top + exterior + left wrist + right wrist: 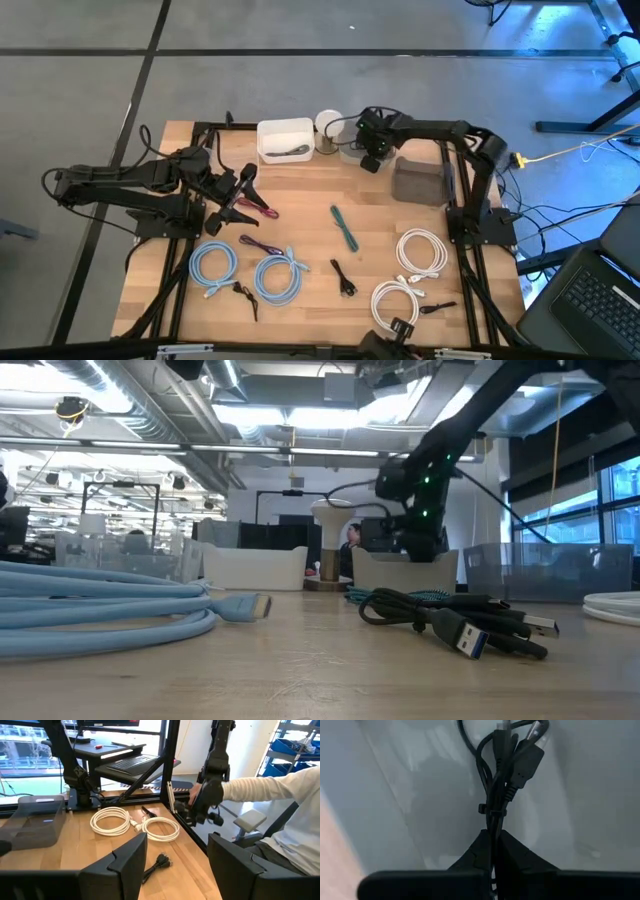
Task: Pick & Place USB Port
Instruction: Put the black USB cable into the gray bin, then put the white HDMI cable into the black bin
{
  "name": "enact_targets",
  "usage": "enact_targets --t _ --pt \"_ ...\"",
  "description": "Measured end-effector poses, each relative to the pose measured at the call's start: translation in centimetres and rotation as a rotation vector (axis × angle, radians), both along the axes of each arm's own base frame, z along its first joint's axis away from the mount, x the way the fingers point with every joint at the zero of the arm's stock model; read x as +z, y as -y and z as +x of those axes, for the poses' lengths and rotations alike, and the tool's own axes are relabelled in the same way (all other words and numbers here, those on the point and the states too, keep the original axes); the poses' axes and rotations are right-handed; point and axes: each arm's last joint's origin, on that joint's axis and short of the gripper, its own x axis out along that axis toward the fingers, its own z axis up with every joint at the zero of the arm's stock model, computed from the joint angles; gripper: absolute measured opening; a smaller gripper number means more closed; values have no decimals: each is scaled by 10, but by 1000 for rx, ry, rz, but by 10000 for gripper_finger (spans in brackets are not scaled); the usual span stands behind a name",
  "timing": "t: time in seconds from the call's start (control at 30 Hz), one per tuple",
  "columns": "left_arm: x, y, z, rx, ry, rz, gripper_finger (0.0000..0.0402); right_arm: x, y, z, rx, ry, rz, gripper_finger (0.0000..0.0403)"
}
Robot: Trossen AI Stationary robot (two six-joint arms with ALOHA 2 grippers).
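A black USB cable bundle, bound by a small tie, hangs from my right gripper, which is shut on it. That gripper is at the table's far edge, over a clear bin, whose translucent walls fill the right wrist view. In the low view the gripper stands just above the bin. My left gripper waits open, high over the table's left part; nothing lies between its fingers. My right gripper pinches the black bundle between its two fingers, on the strands just past the tie. The fingers point down, along the cable. The bundle hangs below them inside the clear bin, plugs lowest; whether they touch the floor cannot be told.
A white bin holding a cable stands left of the clear one, a grey tray right of it. Blue coils, white coils, a teal cable and black cables lie on the near half. A person's sleeve shows beyond the near edge.
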Motion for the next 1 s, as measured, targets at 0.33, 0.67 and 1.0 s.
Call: enact_targets --t 0.33,0.67,1.0 --pt "0 0 0 -1 0 0 198 -3 0 0 -19 -4 5 106" --pt "0 0 0 -1 0 0 198 33 -9 -10 -62 47 -11 164" --pt "0 0 0 0 1 0 198 94 -59 -32 -52 78 57 163"
